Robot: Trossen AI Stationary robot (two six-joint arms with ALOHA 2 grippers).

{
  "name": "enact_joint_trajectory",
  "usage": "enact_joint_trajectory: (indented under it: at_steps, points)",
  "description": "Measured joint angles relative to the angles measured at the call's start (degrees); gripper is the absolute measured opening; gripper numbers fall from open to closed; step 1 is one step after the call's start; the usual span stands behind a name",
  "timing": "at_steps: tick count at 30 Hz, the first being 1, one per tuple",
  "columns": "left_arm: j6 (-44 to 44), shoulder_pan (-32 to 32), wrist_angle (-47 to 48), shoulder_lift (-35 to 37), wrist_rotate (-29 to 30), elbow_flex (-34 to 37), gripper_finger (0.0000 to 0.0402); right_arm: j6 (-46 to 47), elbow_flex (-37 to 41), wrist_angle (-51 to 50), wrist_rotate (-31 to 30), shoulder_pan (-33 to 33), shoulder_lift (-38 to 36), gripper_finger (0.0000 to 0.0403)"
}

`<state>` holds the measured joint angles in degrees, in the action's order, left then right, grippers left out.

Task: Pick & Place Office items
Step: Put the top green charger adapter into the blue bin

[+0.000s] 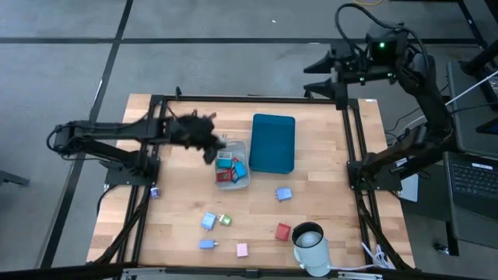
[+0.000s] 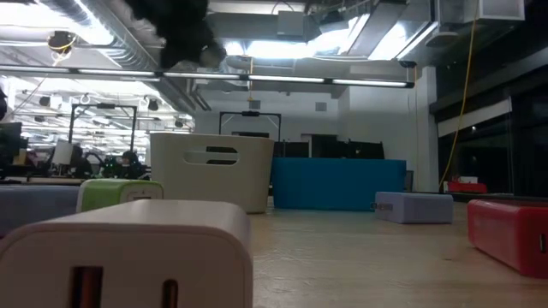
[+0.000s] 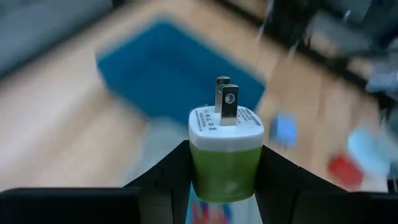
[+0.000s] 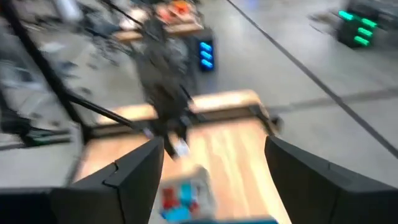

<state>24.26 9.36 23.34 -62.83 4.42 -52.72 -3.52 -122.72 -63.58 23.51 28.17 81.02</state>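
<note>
We see the left gripper [image 3: 225, 180] clamped on a green and white plug adapter [image 3: 225, 149], prongs up, held above the small bin [image 1: 233, 173] of chargers, just left of the teal tray [image 1: 273, 143]. Loose chargers [image 1: 283, 194] lie nearer the table's front. The right gripper [image 4: 211, 163] hangs wide open beyond the table's far right corner.

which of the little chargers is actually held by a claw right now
The green-and-white charger, clamped between the left claw fingers with its prongs sticking out. The others lie on the table or in the grey bin.
</note>
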Motion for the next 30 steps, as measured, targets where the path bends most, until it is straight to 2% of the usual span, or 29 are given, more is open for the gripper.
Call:
enact_joint_trajectory:
  at_steps: [2,6,11,16,23,30]
  points:
    - [-4.2,2.8,-0.2,-1.9,-0.2,-3.8,0.0128,-0.2,0.0,-4.2,-3.0,0.8,-0.6,0.0284]
    - [-11.6,6.7,-0.3,-7.3,-2.2,-11.6,0.0128,-0.8,0.4,-11.3,-5.0,2.7,-0.8,0.0284]
    - [-17.0,10.0,-6.9,-15.1,-7.0,-19.8,0.0128,-1.8,6.8,-16.7,-7.0,4.9,-2.5,0.0284]
    - [-18.1,11.5,-16.6,-23.6,-12.6,-28.1,0.0128,-1.5,19.7,-14.5,-7.2,8.2,-8.4,0.0284]
    - [-19.8,13.1,-13.7,-38.5,-17.4,-38.5,0.0128,2.4,39.0,-7.5,-6.4,12.7,-18.3,0.0284]
    - [-20.7,13.4,-14.3,-49.9,-19.6,-42.0,0.0128,5.9,48.7,-3.3,-4.5,14.5,-24.6,0.0284]
